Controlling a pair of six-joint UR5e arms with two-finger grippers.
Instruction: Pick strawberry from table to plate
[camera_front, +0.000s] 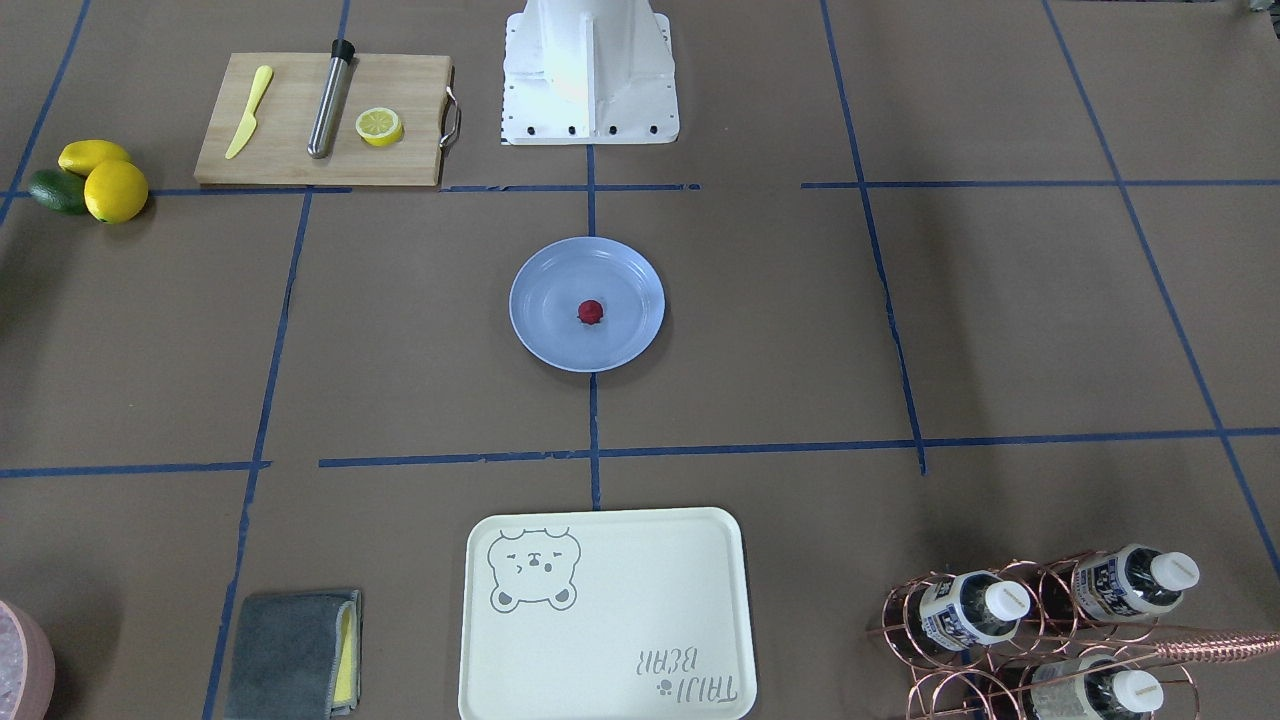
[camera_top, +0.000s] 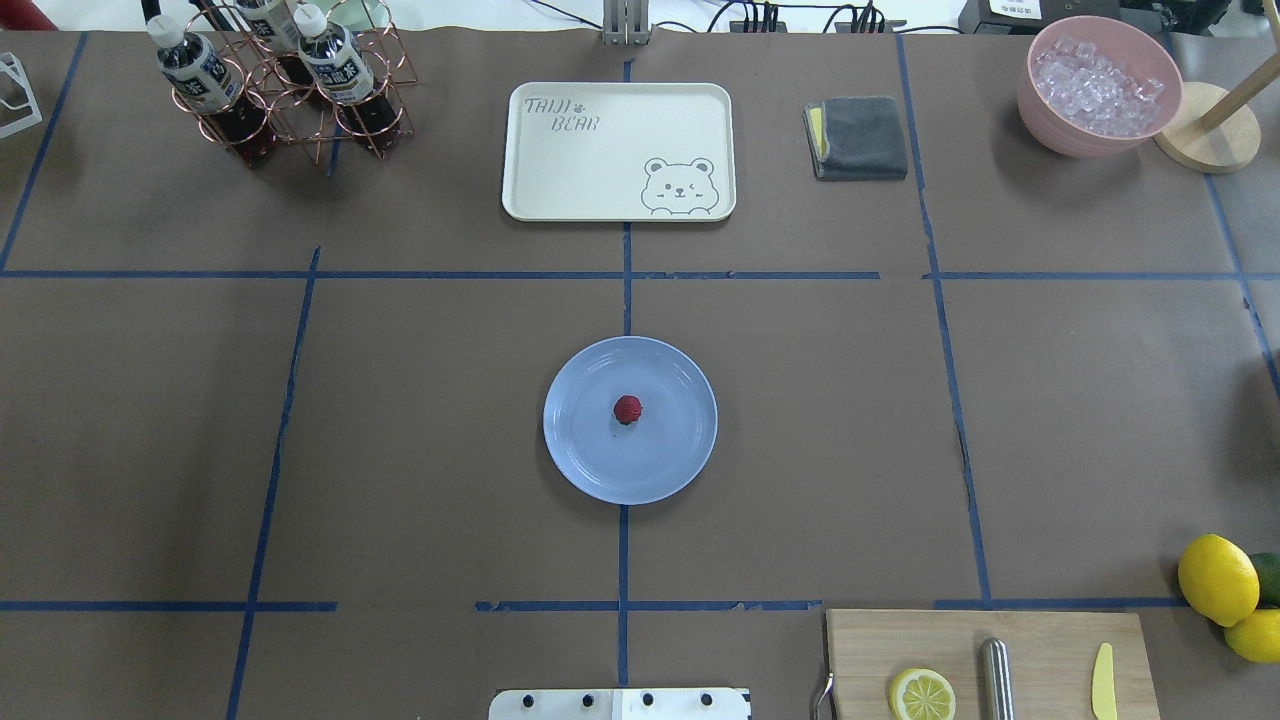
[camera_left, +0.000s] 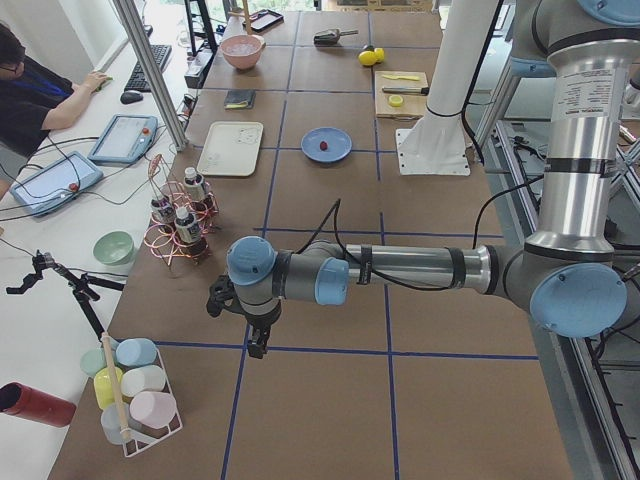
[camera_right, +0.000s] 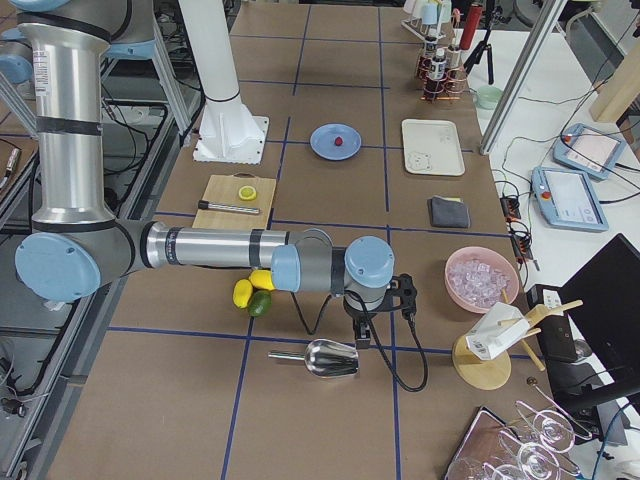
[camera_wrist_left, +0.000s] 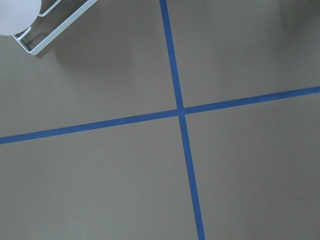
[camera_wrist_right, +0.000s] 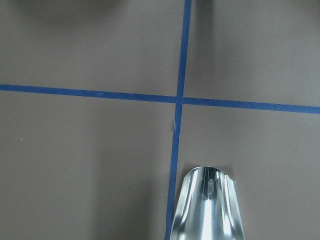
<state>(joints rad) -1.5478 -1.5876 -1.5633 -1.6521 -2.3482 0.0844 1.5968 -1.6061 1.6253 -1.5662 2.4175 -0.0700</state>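
A small dark red strawberry (camera_front: 590, 312) (camera_top: 628, 409) lies near the middle of the light blue plate (camera_front: 545, 340) (camera_top: 590, 460), at the centre of the brown taped table (camera_front: 1000, 330). Neither arm is near it. My left gripper (camera_left: 258, 345) hangs over the table's far left end, pointing down, and shows only in the exterior left view. My right gripper (camera_right: 362, 338) hangs over the far right end, well above the table near a metal scoop (camera_right: 322, 358) (camera_wrist_right: 207, 207). I cannot tell whether either one is open or shut. The wrist views show no fingers.
A cutting board (camera_top: 1050, 645) carries a lemon half (camera_top: 922, 694), a steel rod and a yellow knife. Lemons (camera_top: 1217, 578) and a lime lie beside it. Farther off are a bear-print tray (camera_top: 560, 150), a grey cloth (camera_top: 860, 137), an ice bowl (camera_top: 1098, 85) and a bottle rack (camera_top: 270, 80).
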